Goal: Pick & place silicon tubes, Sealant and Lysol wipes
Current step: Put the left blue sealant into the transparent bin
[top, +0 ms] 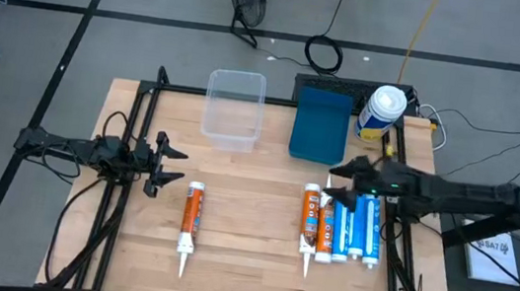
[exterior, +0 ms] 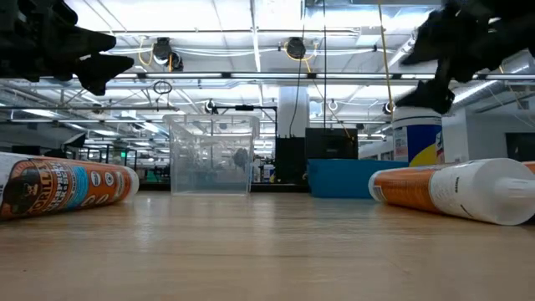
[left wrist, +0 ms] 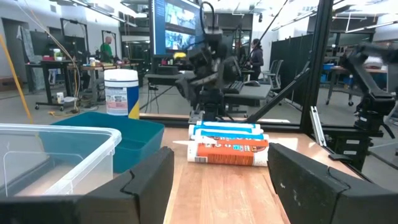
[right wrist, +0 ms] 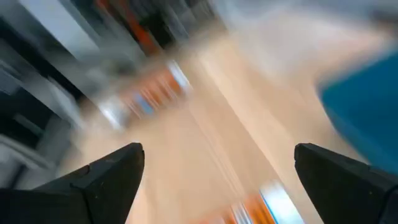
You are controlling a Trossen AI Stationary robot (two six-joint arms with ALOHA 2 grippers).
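Your table [top: 247,253] holds the following:

- Wipes canister [top: 382,111]: upright at the far right corner, white domed lid, just right of the blue bin [top: 321,123]
- Blue bin: far side, right of centre, beside the clear plastic tub [top: 234,109]
- Clear plastic tub: far side, near the middle
- Orange tube [top: 190,219]: lying alone left of centre, nozzle toward the near edge
- Row of tubes [top: 340,225]: lying side by side on the right, two orange ones on the left of the row, white-and-blue ones to their right
- Left gripper [top: 170,165]: raised over the left side of the table, fingers parted with nothing between them, well apart from the lone orange tube
- Right gripper [top: 337,183]: above the far end of the tube row, fingers spread wide, holding nothing you can see
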